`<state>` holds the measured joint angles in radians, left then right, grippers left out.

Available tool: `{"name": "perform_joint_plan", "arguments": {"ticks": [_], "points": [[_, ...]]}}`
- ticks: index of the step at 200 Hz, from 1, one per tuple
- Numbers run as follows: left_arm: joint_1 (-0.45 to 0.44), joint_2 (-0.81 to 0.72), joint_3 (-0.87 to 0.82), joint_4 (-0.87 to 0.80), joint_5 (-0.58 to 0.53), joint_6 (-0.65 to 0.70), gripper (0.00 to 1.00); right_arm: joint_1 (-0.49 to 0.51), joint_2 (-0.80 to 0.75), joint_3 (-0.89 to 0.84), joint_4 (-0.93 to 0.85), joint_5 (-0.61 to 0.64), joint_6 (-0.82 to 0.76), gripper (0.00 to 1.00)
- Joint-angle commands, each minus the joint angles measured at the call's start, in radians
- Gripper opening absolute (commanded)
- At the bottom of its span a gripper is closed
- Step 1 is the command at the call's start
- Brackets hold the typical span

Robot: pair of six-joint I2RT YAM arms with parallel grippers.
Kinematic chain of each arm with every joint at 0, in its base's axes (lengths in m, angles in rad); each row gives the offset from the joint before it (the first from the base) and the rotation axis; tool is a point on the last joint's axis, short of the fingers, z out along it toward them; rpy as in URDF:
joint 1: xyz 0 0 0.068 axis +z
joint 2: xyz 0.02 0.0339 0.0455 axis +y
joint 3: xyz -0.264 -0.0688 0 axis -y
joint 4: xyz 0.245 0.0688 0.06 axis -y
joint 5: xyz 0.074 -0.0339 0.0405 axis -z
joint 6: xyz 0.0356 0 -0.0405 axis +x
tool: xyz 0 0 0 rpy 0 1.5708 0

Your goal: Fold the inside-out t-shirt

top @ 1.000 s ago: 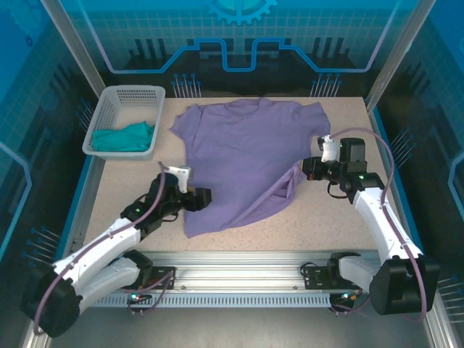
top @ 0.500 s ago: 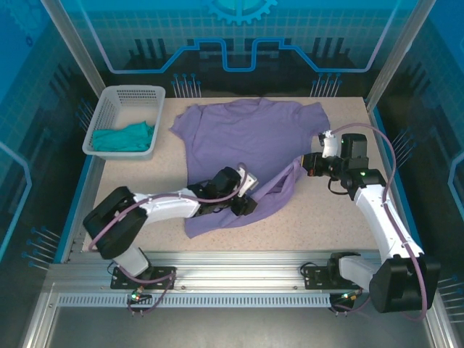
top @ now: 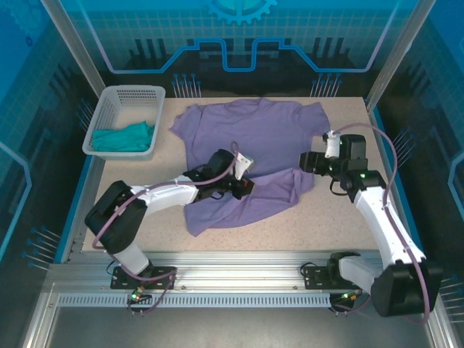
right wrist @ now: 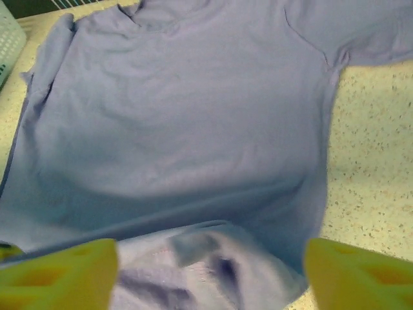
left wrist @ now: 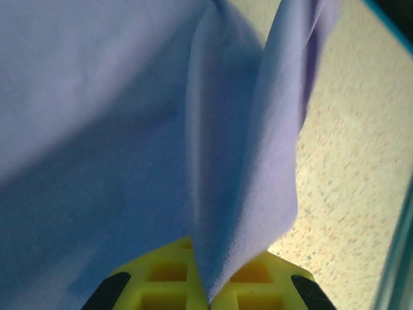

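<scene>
The purple t-shirt (top: 250,134) lay spread on the bench (top: 326,221), its lower part doubled up in a band across the body. The left hand (top: 245,186) was pressed together on a ridge of that cloth. In its wrist view the fold rose straight from between the fingers (left wrist: 161,284). The right hand (top: 304,161) stood spread, pinching nothing – its fingers (right wrist: 64,271) well apart, the band just ahead of them and the collar beyond. Far to the left of the left hand sat a basket (top: 127,96) holding a green garment (top: 125,138).
</scene>
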<state>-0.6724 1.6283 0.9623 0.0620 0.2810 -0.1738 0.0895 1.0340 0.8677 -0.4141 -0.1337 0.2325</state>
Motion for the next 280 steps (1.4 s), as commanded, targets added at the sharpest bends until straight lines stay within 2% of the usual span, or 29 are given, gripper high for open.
{"name": "perform_joint_plan", "arguments": {"ticks": [1, 19, 36, 62, 77, 93, 123, 143, 171, 185, 205, 239, 280], "points": [[0.028, -0.089, 0.036, -0.062, 0.098, -0.075, 0.00, 0.156, -0.154, -0.113, 0.099, 0.067, -0.065, 0.85], [0.052, -0.117, 0.072, -0.115, 0.136, -0.091, 0.00, 0.350, -0.240, -0.257, 0.260, 0.079, -0.128, 0.82], [0.073, -0.141, 0.112, -0.165, 0.156, -0.113, 0.00, 0.506, -0.236, -0.380, 0.448, 0.119, -0.138, 0.80], [0.083, -0.167, 0.197, -0.276, 0.167, -0.106, 0.00, 0.699, -0.037, -0.468, 0.754, 0.255, -0.248, 0.74], [0.085, -0.175, 0.246, -0.348, 0.170, -0.089, 0.00, 0.761, 0.130, -0.449, 0.885, 0.343, -0.313, 0.73], [0.086, -0.188, 0.286, -0.404, 0.169, -0.084, 0.00, 0.766, 0.305, -0.393, 0.976, 0.392, -0.346, 0.74], [0.086, -0.223, 0.332, -0.453, 0.189, -0.094, 0.00, 0.767, 0.569, -0.240, 0.988, 0.558, -0.398, 0.74], [0.086, -0.246, 0.350, -0.464, 0.194, -0.095, 0.00, 0.760, 0.686, -0.162, 0.992, 0.648, -0.420, 0.74], [0.086, -0.286, 0.355, -0.465, 0.221, -0.086, 0.00, 0.718, 0.770, -0.065, 0.918, 0.687, -0.388, 0.75], [0.087, -0.310, 0.353, -0.452, 0.231, -0.097, 0.00, 0.687, 0.791, -0.007, 0.831, 0.703, -0.344, 0.74], [0.086, -0.341, 0.351, -0.396, 0.302, -0.121, 0.00, 0.647, 0.831, 0.088, 0.703, 0.725, -0.291, 0.74], [0.079, -0.373, 0.380, -0.314, 0.386, -0.139, 0.00, 0.623, 0.910, 0.259, 0.475, 0.758, -0.243, 0.74], [0.071, -0.355, 0.464, -0.301, 0.445, -0.137, 0.00, 0.590, 1.012, 0.477, 0.239, 0.719, -0.171, 0.74]]}}
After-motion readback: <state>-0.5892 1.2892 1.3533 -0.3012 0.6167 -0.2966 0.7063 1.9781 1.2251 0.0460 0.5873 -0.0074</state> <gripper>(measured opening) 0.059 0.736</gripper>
